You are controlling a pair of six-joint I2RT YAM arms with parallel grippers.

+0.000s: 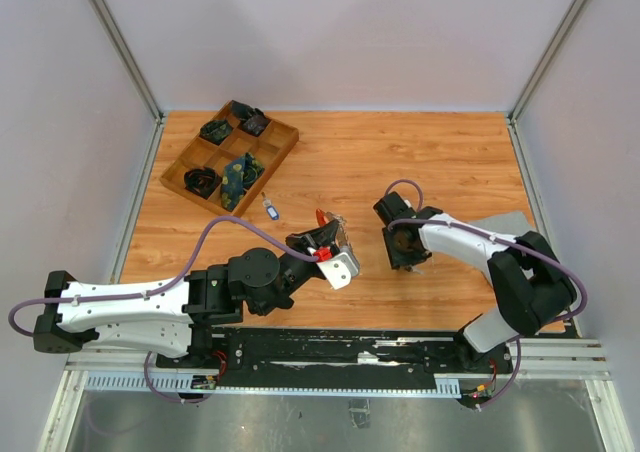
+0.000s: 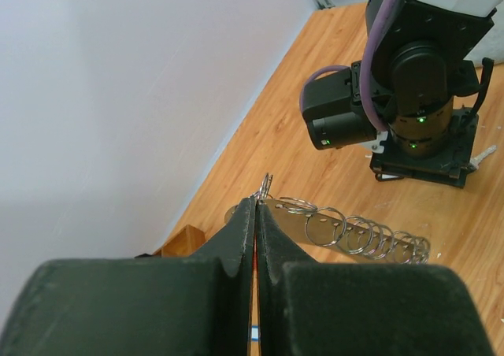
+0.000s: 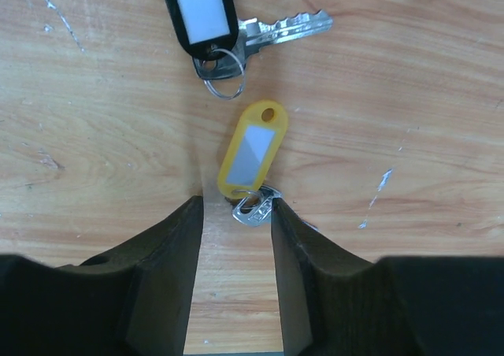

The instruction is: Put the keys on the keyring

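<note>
So the left gripper has its fingers squeezed right together, and it's got the keyring pinched by one end. In the left wrist view a row of silvery split rings sticks out past the fingertips, up off the table and pointing toward the right arm. There's a thin red sliver showing in the crack between the pads, but most of that red part is buried in the grip, so I can't make out its shape from there. From overhead the keyring is just a small glittery, red blob at the tip of the left gripper, too small to read any detail. The right gripper is pointed straight down at the wood with its fingers spread apart and nothing in them. The yellow-tagged key lies flat just ahead of the gap. Its little silver metal end sits between the two fingertips, partly tucked behind the right-hand one, so I can't tell if they touch. Just beyond it lies a black-tagged key, its tag cut off by the top of the frame. From above, the right gripper hides most of both keys. A blue-tagged key lies near the wooden tray, whose dark contents are hard to identify.
</note>
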